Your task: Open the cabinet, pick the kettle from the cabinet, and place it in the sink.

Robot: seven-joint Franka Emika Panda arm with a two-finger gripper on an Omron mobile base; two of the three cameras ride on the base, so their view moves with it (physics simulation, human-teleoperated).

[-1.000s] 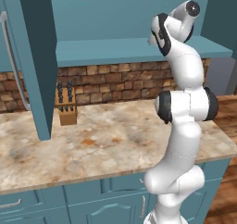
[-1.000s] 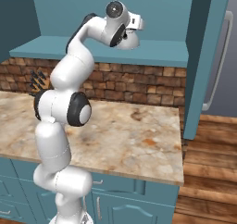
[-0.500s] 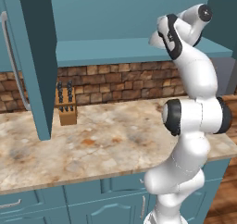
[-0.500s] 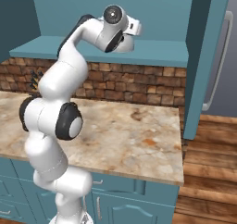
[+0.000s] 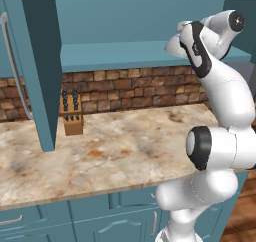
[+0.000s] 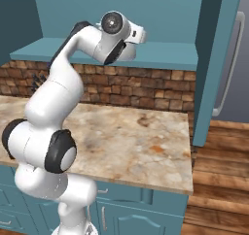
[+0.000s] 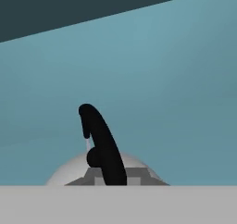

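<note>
Two doors of the cabinet (image 5: pixel 150 56) stand swung wide, one at the left edge of my left base view, one at the right of my right base view, so the opening step looks done and I judge the step in hand to be carrying the kettle (image 7: pixel 109 170) out. My gripper (image 6: pixel 127 52) is up at the cabinet's lower shelf, at its right-hand part, with the wrist above the shelf floor. In the hand view the kettle's black looped handle (image 7: pixel 99 144) rises straight from between my fingertips, its rounded silvery top just below it, so I read the fingers as drawn together and clamped on that handle; the kettle's pale body shows under the wrist in the right base view (image 6: pixel 124 54). To do this well I would lift enough to clear the shelf floor, then draw straight back toward the near side before any swing, keeping the hand level so the kettle hangs plumb and does not twist on the thin loop. I'd watch the right-hand door (image 6: pixel 219 59) during the turn. A knife block (image 5: pixel 71 113) stands on the marbled counter (image 5: pixel 115 156), well left of my path. No sink in these views, so the base may need to drive.
</note>
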